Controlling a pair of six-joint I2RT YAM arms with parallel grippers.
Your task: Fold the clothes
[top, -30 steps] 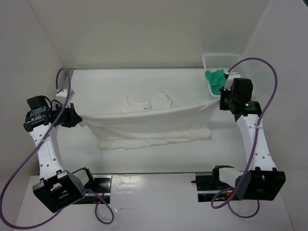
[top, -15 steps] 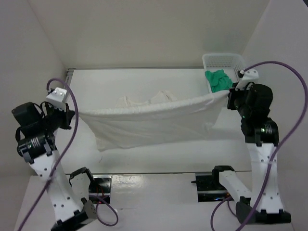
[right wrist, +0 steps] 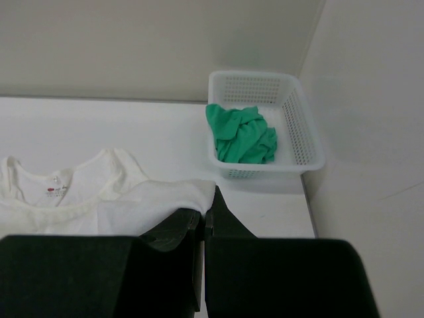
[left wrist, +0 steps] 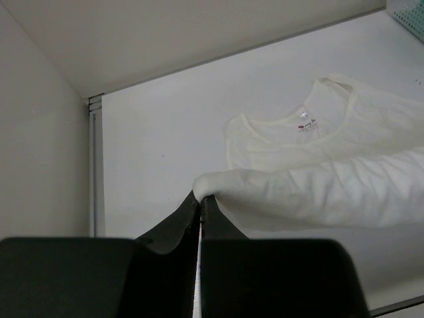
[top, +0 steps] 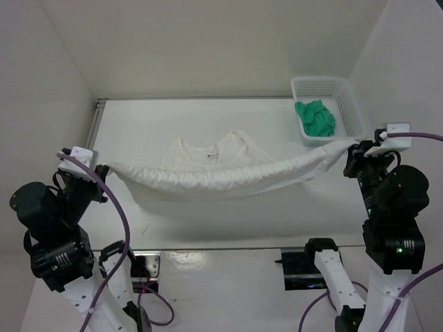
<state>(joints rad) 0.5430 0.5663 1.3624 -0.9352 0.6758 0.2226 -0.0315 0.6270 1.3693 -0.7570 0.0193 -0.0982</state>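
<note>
The left arm (top: 52, 238) and the right arm (top: 391, 221) are rising from the near edge of the tabletop (top: 138, 131), one at each side.

At about 9 o'clock in the overhead view, the left hand (top: 102, 167) is pinching one end of the white garment (top: 221, 181). Its wrist view is showing the fingers pressed together, with a bunched fold of fabric coming out at their tips. At about 3 o'clock, the right hand (top: 349, 147) is gripping the opposite end, its fingers closed tight on a corner of the fabric.

Between the two hands the gripped edge is sagging in a shallow curve, lifted above the tabletop and wrinkling along its length.

Beyond that raised edge, toward 12 o'clock, the rest of the garment is lying flat on the tabletop. Its neckline and shoulders are pointing toward the far wall, and a small label (left wrist: 307, 123) is showing inside the neck.

Farther back, at about 1 o'clock, a white mesh basket (top: 325, 80) is sitting in the far right corner beside the side wall. It is standing apart from the neckline and just beyond the end of the fabric that the right hand is holding. A crumpled green cloth (top: 315, 117) is lying inside the basket, toward its left side.
</note>
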